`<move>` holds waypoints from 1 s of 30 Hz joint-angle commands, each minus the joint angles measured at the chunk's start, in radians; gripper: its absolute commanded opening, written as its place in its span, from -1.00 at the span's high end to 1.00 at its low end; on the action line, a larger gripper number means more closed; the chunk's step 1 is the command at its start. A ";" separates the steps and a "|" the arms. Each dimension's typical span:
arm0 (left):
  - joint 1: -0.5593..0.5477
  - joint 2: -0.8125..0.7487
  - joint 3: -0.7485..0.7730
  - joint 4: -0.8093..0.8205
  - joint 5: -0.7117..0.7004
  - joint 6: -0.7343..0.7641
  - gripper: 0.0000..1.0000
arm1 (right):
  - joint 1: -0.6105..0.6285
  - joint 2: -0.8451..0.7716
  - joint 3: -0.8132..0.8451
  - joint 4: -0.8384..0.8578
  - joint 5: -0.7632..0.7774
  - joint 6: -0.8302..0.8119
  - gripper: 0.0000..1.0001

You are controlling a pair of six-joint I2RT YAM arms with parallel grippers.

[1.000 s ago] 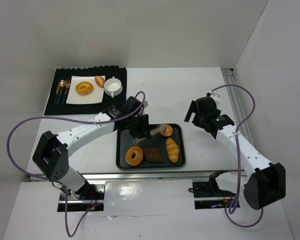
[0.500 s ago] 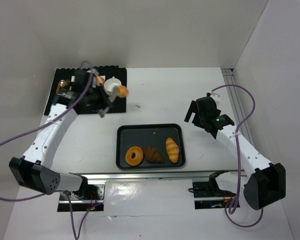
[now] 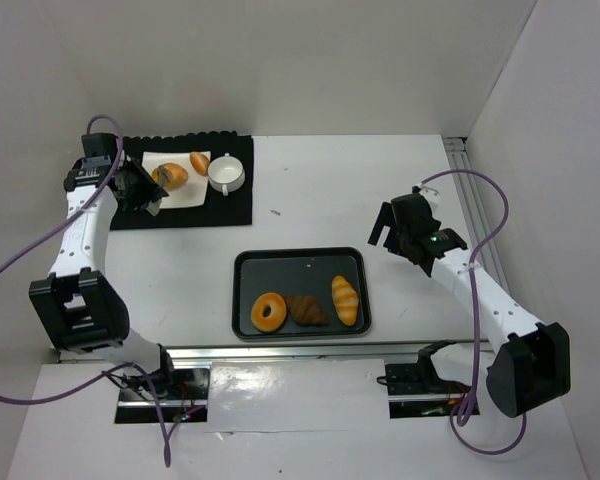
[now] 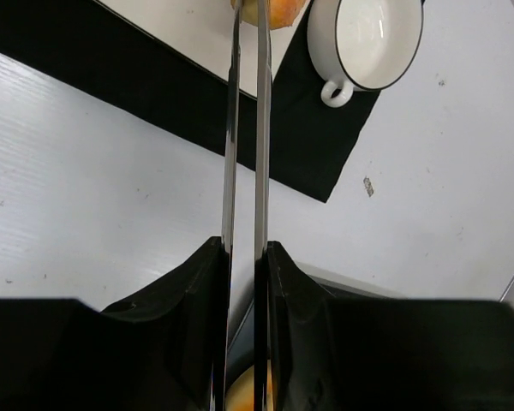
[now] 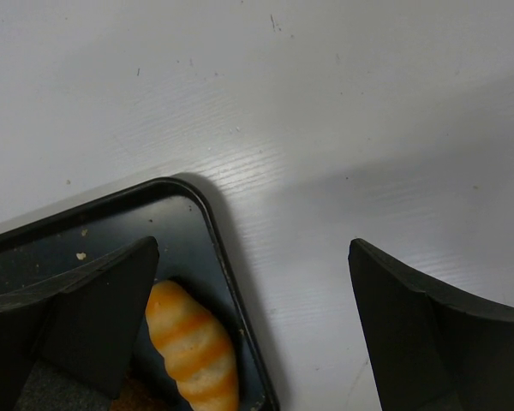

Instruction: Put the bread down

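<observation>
Swung away from the tray (image 3: 298,262), the left arm (image 3: 80,225) now reaches the table's far left corner. The left pincer (image 4: 242,257) is squeezed narrow on thin metal tongs (image 4: 244,128), whose tips meet a small roll (image 4: 272,8) at the white plate (image 3: 188,192). I'd judge it light, soft and crushable, best nipped gently across its middle. Both the wrist view and the overhead show those tips. The overhead alone shows 3 breads (image 3: 270,312) on the tray. The right pincer (image 5: 253,282) hangs wide open, empty.
</observation>
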 commanded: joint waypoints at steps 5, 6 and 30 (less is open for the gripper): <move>0.020 0.096 -0.020 0.143 0.123 -0.009 0.74 | 0.007 0.013 0.003 0.041 0.013 0.001 -0.98; 0.020 0.108 -0.020 0.152 0.123 -0.009 0.70 | 0.007 0.013 0.003 0.041 0.013 0.001 -0.98; -0.052 -0.080 0.109 0.015 -0.038 0.064 -0.12 | 0.007 0.004 0.012 0.032 0.013 0.001 -0.98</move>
